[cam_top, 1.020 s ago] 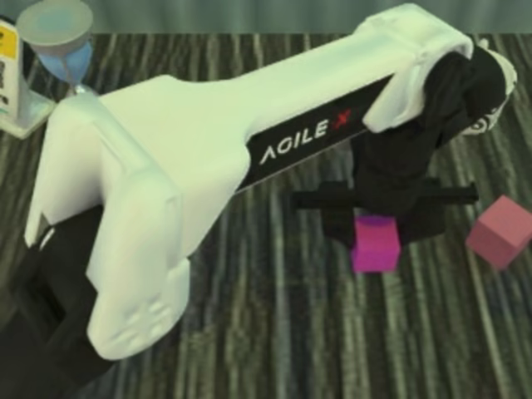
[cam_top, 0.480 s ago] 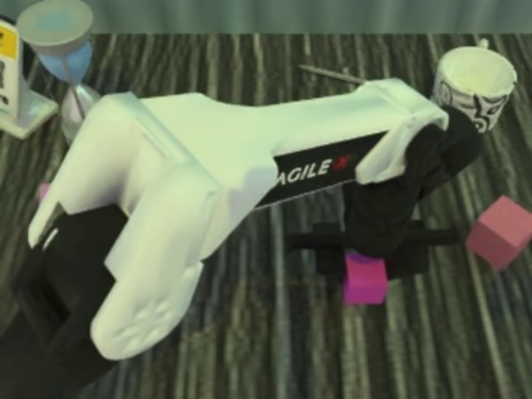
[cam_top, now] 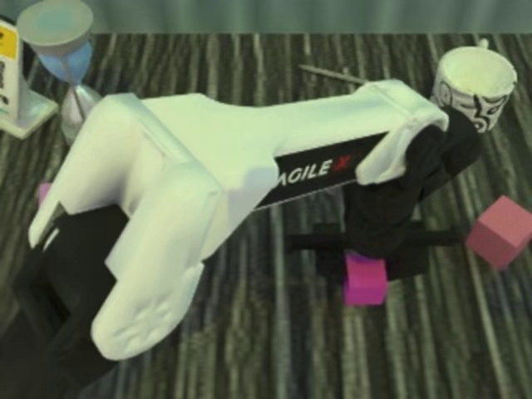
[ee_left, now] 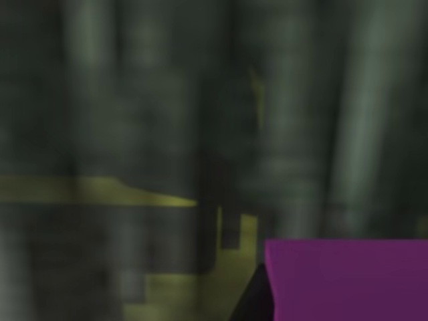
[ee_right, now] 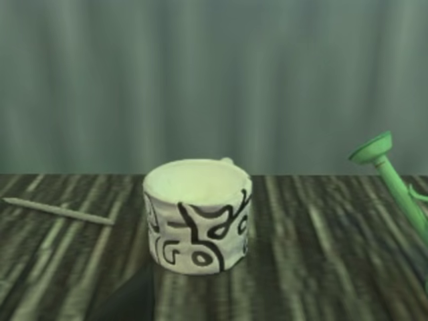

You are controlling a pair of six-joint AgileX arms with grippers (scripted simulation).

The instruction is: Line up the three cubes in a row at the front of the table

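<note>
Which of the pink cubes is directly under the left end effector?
The small bright magenta cube, right under the left end effector. The dusty rose cube sits apart at the table's right edge, untouched.

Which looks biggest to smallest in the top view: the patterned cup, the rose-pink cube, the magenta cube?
1. patterned cup, though it stands taller, nearer the camera, so this is unsure.
2. rose-pink cube, roughly similar to the cup.
3. magenta cube, smallest, partly hidden under the left gripper.
</note>
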